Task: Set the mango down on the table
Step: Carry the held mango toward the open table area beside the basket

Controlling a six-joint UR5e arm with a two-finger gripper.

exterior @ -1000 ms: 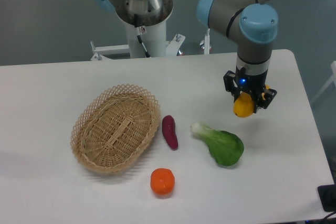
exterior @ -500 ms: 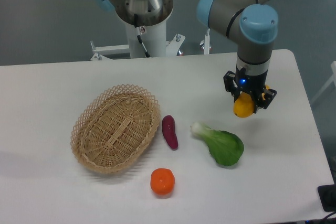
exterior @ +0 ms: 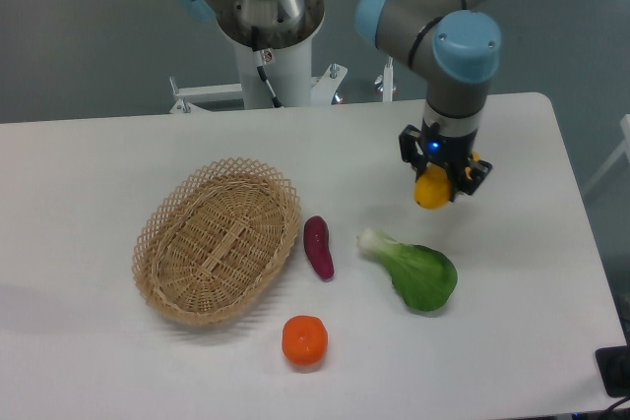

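The white table (exterior: 118,361) takes up most of what I can see, its rounded far corner on the right. The UR5e arm (exterior: 433,17) reaches over it from the back, grey with light blue joint caps, its wrist pointing straight down above the right half of the tabletop.

Left of centre sits an oval woven wicker basket (exterior: 217,240), tilted a little on the diagonal. To the right and nearer the front lies a bok choy (exterior: 413,270), pale stem end pointing up-left, dark green leaves at the lower right. Just beside the basket's right rim, apart from it, lies a small purple sweet potato (exterior: 318,247), roughly lengthwise toward me. In front of that, near the table's front edge, is a round orange tangerine-like fruit (exterior: 304,340).

The gripper (exterior: 434,184) is clamped around the mango (exterior: 431,190), black fingers on either side of the yellow fruit, whose lower end pokes out beneath them. The mango hangs above the table surface, behind the bok choy and well to the right of the basket.
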